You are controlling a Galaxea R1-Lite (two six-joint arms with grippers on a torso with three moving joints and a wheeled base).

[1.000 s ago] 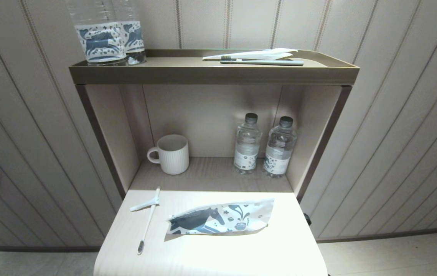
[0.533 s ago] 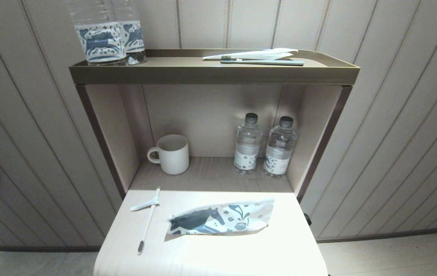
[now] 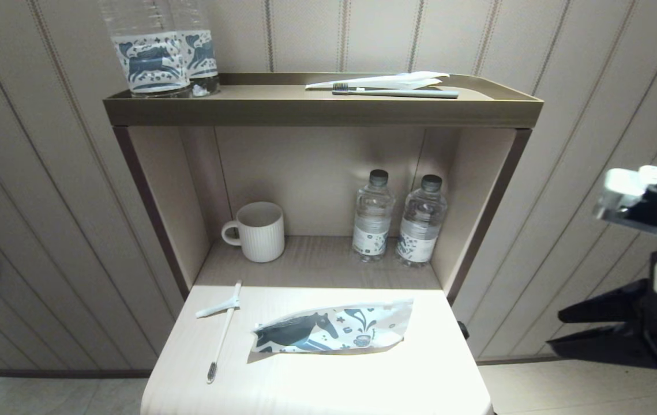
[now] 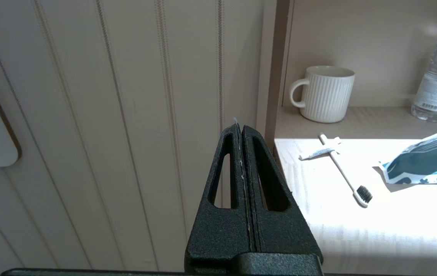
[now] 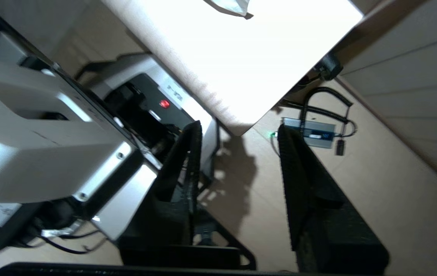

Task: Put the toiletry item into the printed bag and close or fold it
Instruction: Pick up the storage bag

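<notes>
The toiletry item, a slim white toothbrush (image 3: 221,334) with a dark bristle head, lies on the pale table (image 3: 316,386) at its left side. A small white tube (image 3: 216,310) lies across its handle. Both also show in the left wrist view, toothbrush (image 4: 341,168) and tube (image 4: 318,152). The printed bag (image 3: 331,331) (image 4: 425,161) lies flat mid-table, horse print up. My right gripper (image 3: 554,330) (image 5: 238,128) hangs open and empty off the table's right side, above the floor. My left gripper (image 4: 239,126) is shut on nothing, left of the table, beside the wall.
A white ribbed mug (image 3: 259,230) and two water bottles (image 3: 372,216) stand in the niche behind the table. The top shelf (image 3: 316,112) carries horse-label bottles (image 3: 161,52) and a greyish-green toothbrush (image 3: 391,92) on a wrapper. A power adapter (image 5: 314,132) lies on the floor.
My right arm has come into the head view at the right edge, and its jaws have parted. Nothing on the table has moved.
</notes>
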